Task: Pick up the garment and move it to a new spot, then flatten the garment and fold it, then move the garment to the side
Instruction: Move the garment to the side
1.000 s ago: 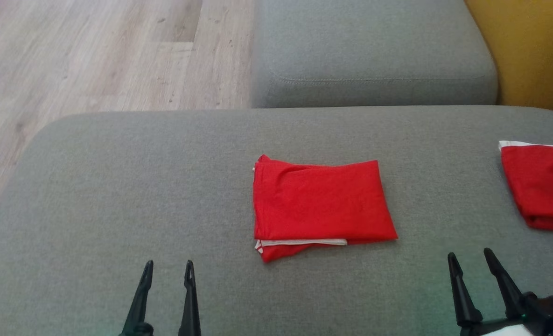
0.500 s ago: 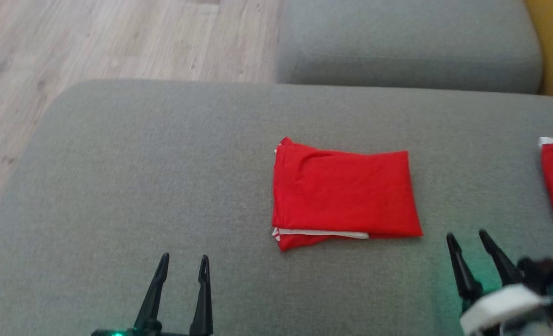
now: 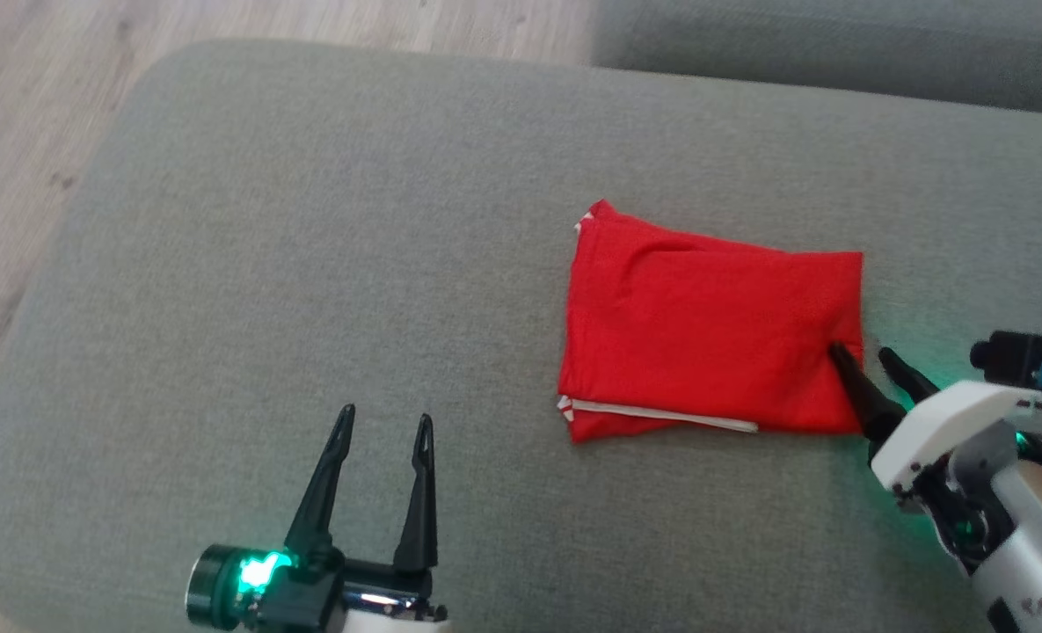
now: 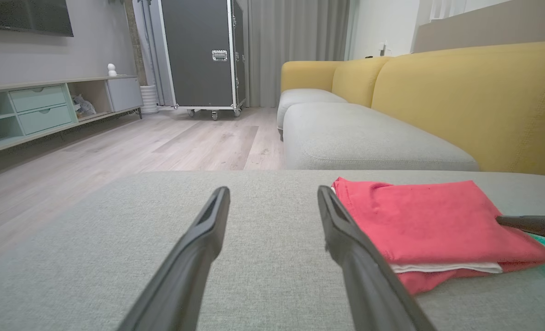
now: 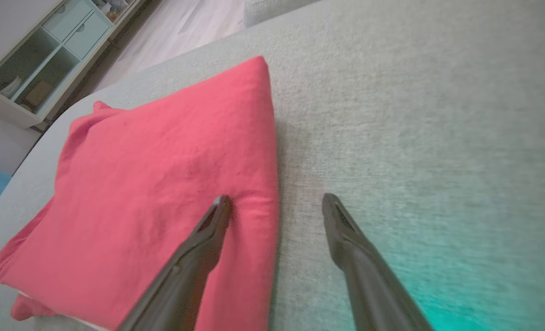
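The garment (image 3: pixel 710 330) is a red cloth with a white hem, folded into a rectangle on the grey cushion (image 3: pixel 309 264). My right gripper (image 3: pixel 859 353) is open at its right edge: one finger lies over the red cloth, the other over bare cushion just beside it. The right wrist view shows the same, with the garment (image 5: pixel 162 184) under the left finger and my right gripper (image 5: pixel 274 204) straddling its edge. My left gripper (image 3: pixel 384 420) stands open over bare cushion, well to the left of the cloth. From the left wrist, the garment (image 4: pixel 438 225) lies right of my left gripper (image 4: pixel 272 195).
A second grey cushion (image 4: pixel 369 138) with a yellow sofa back (image 4: pixel 474 96) lies beyond. Wood floor (image 3: pixel 28 105) runs along the cushion's left side. A black wheeled case (image 4: pixel 203 55) and a low shelf unit (image 4: pixel 47 105) stand far across the room.
The head camera has tilted down and turned left, shifting the whole picture. My right gripper has reached forward to the garment's right edge. The garment itself has not moved.
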Controlling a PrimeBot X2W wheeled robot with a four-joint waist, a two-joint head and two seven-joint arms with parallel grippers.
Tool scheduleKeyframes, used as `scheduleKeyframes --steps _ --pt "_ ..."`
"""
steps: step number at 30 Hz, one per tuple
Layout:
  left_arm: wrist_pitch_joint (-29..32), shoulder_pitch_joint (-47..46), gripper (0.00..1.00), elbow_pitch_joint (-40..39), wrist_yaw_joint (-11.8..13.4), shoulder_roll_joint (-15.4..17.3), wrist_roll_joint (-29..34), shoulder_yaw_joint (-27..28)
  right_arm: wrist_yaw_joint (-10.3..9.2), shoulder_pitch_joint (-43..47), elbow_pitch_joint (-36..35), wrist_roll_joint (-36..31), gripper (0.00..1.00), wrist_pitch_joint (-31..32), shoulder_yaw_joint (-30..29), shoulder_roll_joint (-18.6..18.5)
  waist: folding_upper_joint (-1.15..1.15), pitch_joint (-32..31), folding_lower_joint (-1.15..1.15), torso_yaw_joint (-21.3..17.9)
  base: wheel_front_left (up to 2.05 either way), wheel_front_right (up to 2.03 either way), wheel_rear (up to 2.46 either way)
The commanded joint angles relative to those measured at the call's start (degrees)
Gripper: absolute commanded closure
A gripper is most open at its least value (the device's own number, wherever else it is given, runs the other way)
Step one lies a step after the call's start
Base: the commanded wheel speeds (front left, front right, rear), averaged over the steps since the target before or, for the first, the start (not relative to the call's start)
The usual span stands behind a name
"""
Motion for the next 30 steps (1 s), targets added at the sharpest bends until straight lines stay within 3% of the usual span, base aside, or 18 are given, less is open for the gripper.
scheduleKeyframes --steps 1,2,3,4,7,12,22,30 --pt "-0.54 -2.30 0.00 -1.90 0.60 -0.46 0.68 1.13 -0.04 -1.35 -0.95 1.08 0.00 0.32 1.18 -1.42 0.00 1.06 -0.01 0.94 0.00 0.00 0.00" --pt "-0.54 -2.47 0.00 -1.85 0.85 -0.46 0.68 0.90 -0.04 -1.92 -0.52 2.51 0.23 1.01 1.93 -1.38 0.00 1.27 -0.01 1.06 0.00 0.00 0.00" --pt "-0.54 -2.59 0.00 -1.80 1.08 -0.46 0.67 0.69 -0.04 -2.40 -0.21 3.71 0.70 1.33 2.61 -1.40 0.00 1.41 -0.01 1.13 0.00 0.00 0.00" --pt "-0.54 -2.65 0.00 -1.75 1.30 -0.46 0.65 0.50 -0.04 -2.83 -0.25 4.64 1.00 1.18 3.36 -1.54 0.00 1.54 -0.01 1.13 0.00 0.00 0.00" --pt "-0.54 -2.77 0.00 -1.63 2.00 -0.46 0.48 0.38 -0.04 -3.72 -1.45 7.88 1.00 0.07 5.21 -2.24 0.00 1.87 -0.01 0.18 0.00 0.00 0.00" --pt "-0.54 -3.71 0.00 -2.03 2.33 -0.47 0.19 0.00 -0.04 -5.81 -5.38 10.89 1.00 -1.17 8.53 -8.16 0.00 3.70 -0.01 -4.97 0.00 0.00 0.00" --pt "-0.54 -9.20 0.00 -1.61 2.47 -0.47 0.41 -1.22 -0.04 -11.59 -11.69 11.73 1.00 -0.14 8.19 -24.63 0.00 11.22 -0.01 -14.70 0.00 0.00 0.00" --pt "-0.54 -13.98 0.00 -0.33 2.17 -0.47 0.96 -1.58 -0.04 -14.41 -14.03 11.64 1.00 2.15 3.87 -36.44 0.00 15.87 -0.01 -18.02 0.00 0.00 0.00"
